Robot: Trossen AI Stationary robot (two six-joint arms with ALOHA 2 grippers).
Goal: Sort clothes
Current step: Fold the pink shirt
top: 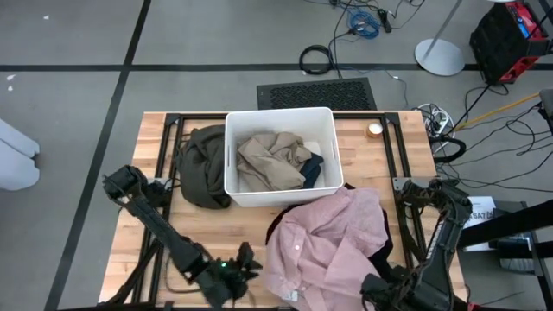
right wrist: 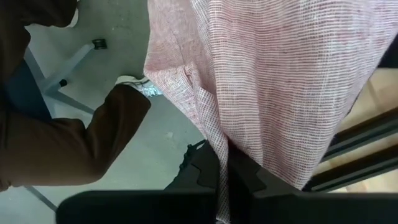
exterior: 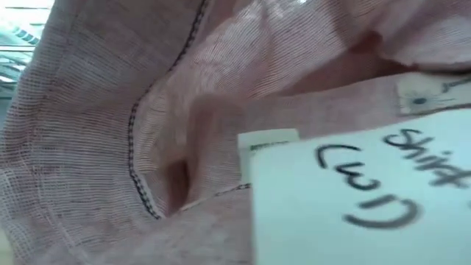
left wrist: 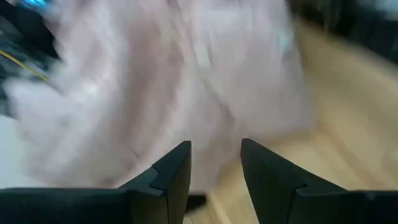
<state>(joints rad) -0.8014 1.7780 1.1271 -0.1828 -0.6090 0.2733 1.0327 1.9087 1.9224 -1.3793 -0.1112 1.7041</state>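
Observation:
A pink shirt (top: 324, 238) lies spread on the table's near right part. It also fills the low view (exterior: 147, 110), where a white handwritten label (exterior: 368, 199) is on it. A black garment (top: 382, 252) shows under the shirt's right side. A beige garment (top: 268, 160) and a dark blue one (top: 311, 168) lie in the white bin (top: 285, 197). An olive-green garment (top: 200, 164) lies against the bin's left wall. My left gripper (left wrist: 214, 155) is open, just left of the shirt near the table's near edge (top: 246, 263). My right gripper (right wrist: 227, 177) is shut on the shirt at its near right corner (top: 373, 285). My right gripper pinches a fold of the pink shirt's cloth (right wrist: 217, 146) between its two fingers, near the shirt's near right edge. How many layers it has I cannot tell. The cloth spreads away from the fingers, and the rest of the shirt lies on the table.
A small round object (top: 374, 130) lies on the table at the far right. A person's brown trouser legs show beyond the table's edge in the right wrist view. Black frame rails (top: 173, 130) run along the table's sides. Bare wood shows at the near left (top: 138, 250).

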